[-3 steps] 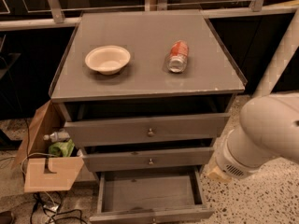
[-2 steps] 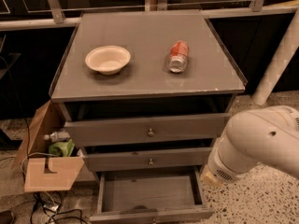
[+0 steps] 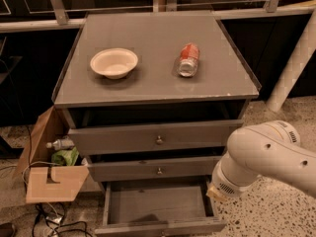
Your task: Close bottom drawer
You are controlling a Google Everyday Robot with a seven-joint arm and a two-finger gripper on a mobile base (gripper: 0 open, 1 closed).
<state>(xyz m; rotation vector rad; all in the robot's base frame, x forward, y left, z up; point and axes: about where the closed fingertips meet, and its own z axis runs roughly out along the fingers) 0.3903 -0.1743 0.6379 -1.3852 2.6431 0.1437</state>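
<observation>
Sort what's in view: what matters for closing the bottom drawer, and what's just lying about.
Job: bottom drawer, pulled open; white arm at its right side, its tool in view.
Lying about: bowl and tipped can on the cabinet top; cardboard box holding a plastic bottle, left of the cabinet.

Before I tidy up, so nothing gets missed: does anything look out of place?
The can lies on its side on the cabinet top. The bottom drawer stands pulled far out. The hand is in view with the arm, right of that drawer.
</observation>
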